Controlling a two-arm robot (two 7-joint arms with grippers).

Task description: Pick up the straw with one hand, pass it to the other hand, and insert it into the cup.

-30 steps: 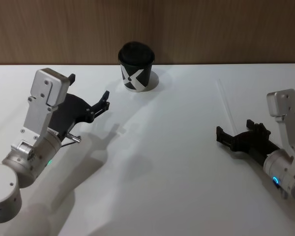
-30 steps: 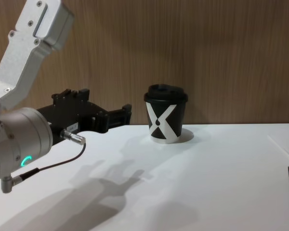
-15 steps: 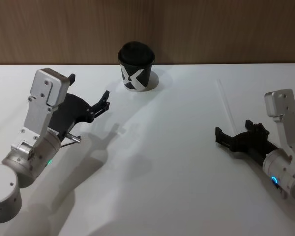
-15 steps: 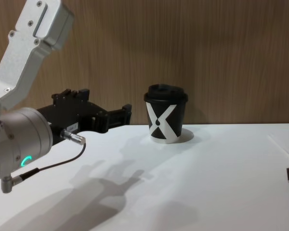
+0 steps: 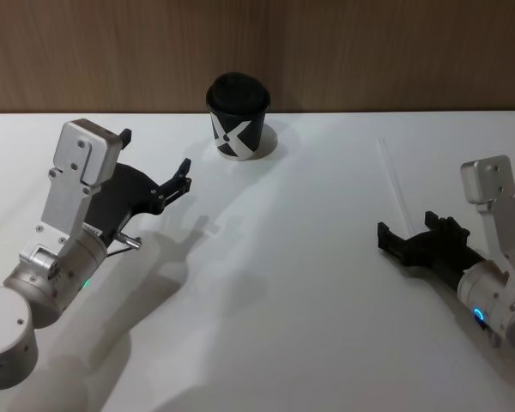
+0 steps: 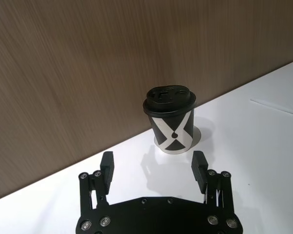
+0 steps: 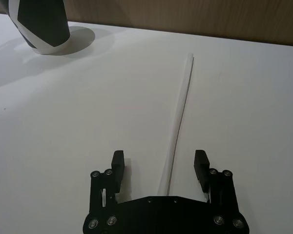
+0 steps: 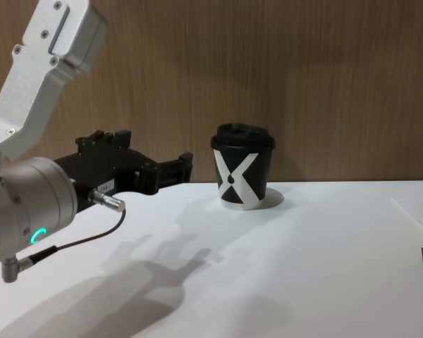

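The straw (image 7: 178,122) lies flat on the counter (image 5: 283,257), well right of the cup (image 5: 237,116), its near end between the wide-spread fingers of the right gripper (image 7: 159,158). Closing too high would likely miss or roll so thin a thing. The left gripper (image 6: 151,158), fingers also wide, hovers facing the cup. Since a second ago only the right wrist has edged slightly.

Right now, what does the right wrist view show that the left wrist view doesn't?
Right wrist view: the right end effector, open, with the straw lying on the table between its fingers. Left wrist view: the left end effector, open and empty, facing the whole cup, lid included. Both: the cup, table and wooden wall, and likely the straw, far off.
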